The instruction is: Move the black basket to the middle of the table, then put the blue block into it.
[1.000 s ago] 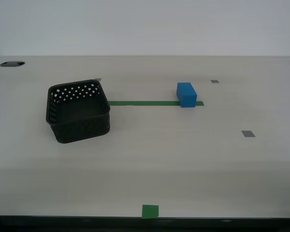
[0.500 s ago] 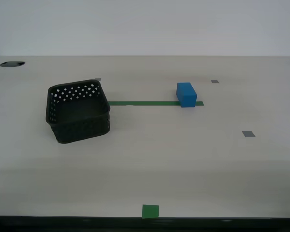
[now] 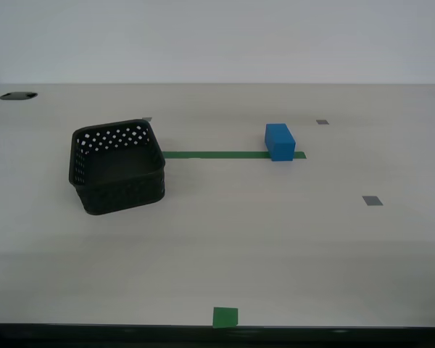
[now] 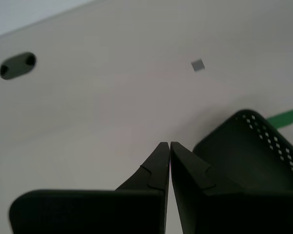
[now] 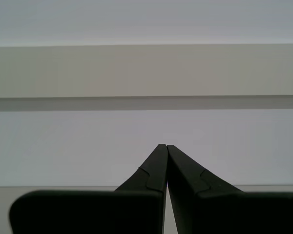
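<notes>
A wide, pale beige table (image 3: 225, 239) is seen before a plain light wall. The shallow black perforated plastic basket (image 3: 118, 167) sits toward the exterior view's left, empty. The small bright blue rectangular block (image 3: 280, 141) rests on a green tape strip (image 3: 214, 154), well apart from it. My second gripper (image 4: 166, 146) is pressed closed, empty, near the basket (image 4: 249, 156). My first gripper (image 5: 162, 147) is likewise closed, empty.
</notes>
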Motion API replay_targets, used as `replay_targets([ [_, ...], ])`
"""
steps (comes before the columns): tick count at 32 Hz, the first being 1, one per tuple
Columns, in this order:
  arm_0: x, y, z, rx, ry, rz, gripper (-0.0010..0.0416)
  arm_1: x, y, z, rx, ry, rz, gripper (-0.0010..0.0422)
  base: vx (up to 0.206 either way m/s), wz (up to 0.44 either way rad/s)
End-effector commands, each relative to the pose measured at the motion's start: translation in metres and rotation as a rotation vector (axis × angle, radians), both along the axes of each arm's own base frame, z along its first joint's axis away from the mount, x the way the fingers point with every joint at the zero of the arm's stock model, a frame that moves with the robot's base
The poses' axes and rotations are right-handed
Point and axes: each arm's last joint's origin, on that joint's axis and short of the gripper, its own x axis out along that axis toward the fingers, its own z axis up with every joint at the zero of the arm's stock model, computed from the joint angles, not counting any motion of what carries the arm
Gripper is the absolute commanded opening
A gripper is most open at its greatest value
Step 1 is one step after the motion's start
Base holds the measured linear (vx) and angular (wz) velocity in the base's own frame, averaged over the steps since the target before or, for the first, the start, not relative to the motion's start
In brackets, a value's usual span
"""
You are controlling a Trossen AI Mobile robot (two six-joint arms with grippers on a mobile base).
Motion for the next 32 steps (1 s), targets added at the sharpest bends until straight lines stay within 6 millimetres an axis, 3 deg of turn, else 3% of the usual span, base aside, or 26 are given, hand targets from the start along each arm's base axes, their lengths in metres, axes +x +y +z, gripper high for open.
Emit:
replay_targets([
  [1,0.0,0.0,0.0,0.0,-0.003,0.0,0.0,0.013,-0.007,-0.019,0.013,0.093,-0.042,0.0,0.0,0.0],
  [8,0.0,0.0,0.0,0.0,0.004,0.0,0.0,0.047,-0.035,-0.08,0.076,0.304,-0.192,0.0,0.0,0.0],
  [15,0.0,0.0,-0.001,0.0,0.011,0.0,0.0001,0.069,-0.061,-0.123,0.212,0.368,-0.361,0.0,0.0,0.0],
  [23,0.0,0.0,-0.001,0.0,0.015,0.0,0.0,0.102,-0.08,-0.135,0.313,0.367,-0.511,0.0,0.0,0.0],
  [32,0.0,0.0,-0.001,0.0,0.014,0.0,0.0,0.105,-0.086,-0.127,0.23,0.335,-0.531,0.0001,0.0,0.0],
])
